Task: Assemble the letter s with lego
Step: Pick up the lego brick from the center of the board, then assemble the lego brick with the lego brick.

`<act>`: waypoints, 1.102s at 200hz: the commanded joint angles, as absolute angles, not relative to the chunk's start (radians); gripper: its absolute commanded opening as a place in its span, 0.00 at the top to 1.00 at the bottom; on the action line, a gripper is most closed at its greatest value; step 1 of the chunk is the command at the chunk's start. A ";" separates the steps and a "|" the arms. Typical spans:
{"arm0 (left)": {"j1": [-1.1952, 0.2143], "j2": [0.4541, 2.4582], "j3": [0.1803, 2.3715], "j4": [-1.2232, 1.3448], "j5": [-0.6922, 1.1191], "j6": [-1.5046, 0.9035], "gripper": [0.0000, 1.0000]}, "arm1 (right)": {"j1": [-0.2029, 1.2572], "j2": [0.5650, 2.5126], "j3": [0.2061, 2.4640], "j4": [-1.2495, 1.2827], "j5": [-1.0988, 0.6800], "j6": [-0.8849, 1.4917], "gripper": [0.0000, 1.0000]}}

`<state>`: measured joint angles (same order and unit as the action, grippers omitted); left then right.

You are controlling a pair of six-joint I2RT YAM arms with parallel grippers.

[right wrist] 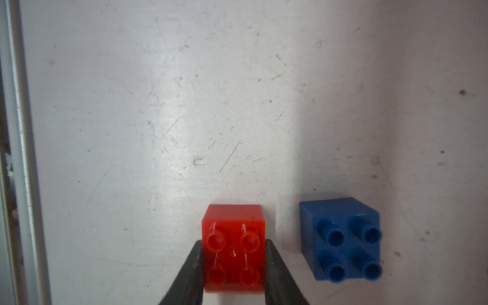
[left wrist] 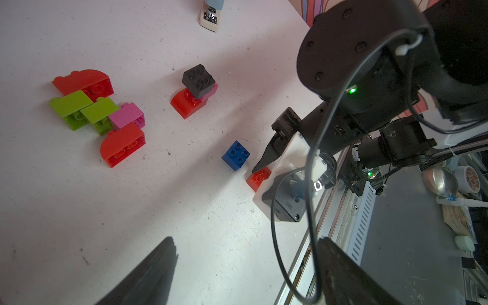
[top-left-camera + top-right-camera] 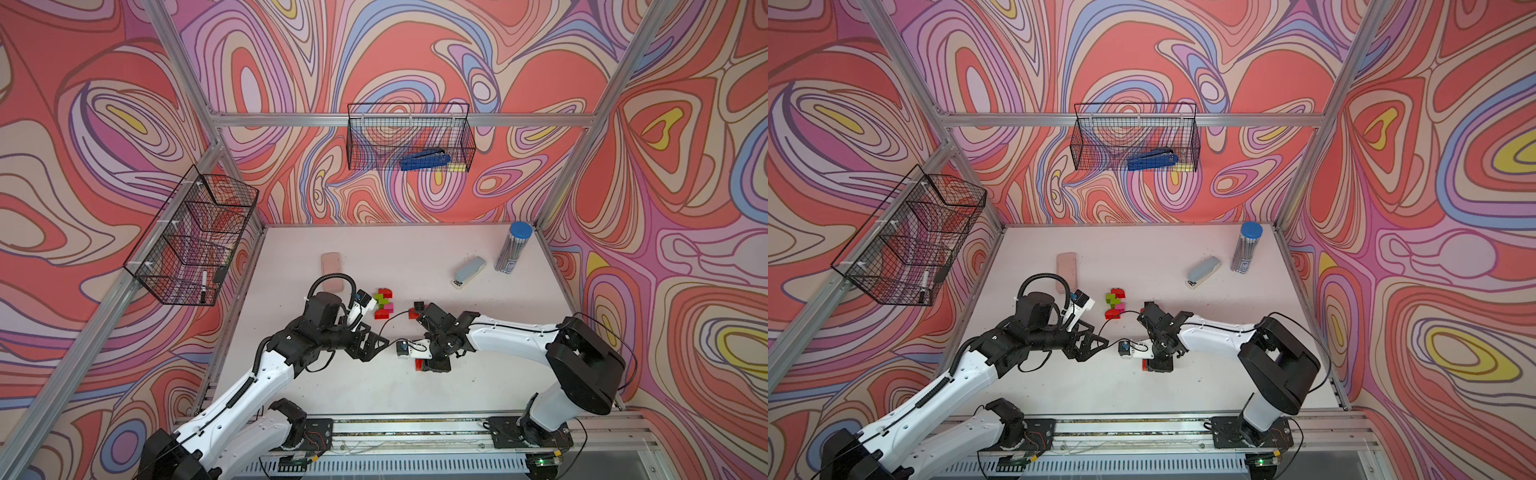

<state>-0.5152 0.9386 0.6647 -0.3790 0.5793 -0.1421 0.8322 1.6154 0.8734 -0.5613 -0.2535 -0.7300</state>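
Swirly pink-and-orange walls [image 3: 415, 50] all round, and a scuffed white tabletop [image 2: 105, 198] with ten lego bricks on it by my count: four red, two lime green, two pink, one black, one blue. They're all glossy hard plastic with round studs. Three of the reds have one rounded corner and the rest are blocky. The right end effector [image 1: 233, 245] is clamped on a small red square brick [image 1: 233, 224], with a black finger on each side face and the studs facing up. The blue brick [image 1: 343, 237], which has four hollow studs, sits just beside that end effector and isn't touching the red one. The left end effector [image 2: 245, 239] is spread wide with nothing between its fingers. Out ahead of it lies a flat cluster [image 2: 97, 113] of five touching bricks on their sides: two red, two green, one pink. Nearer the right end effector is a little stack [image 2: 195, 92], black on top of pink and a rounded red.
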 commanded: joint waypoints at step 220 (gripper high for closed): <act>-0.507 0.891 0.660 -0.385 0.619 -0.156 0.15 | 0.703 1.685 1.073 -0.729 -0.232 -0.867 0.82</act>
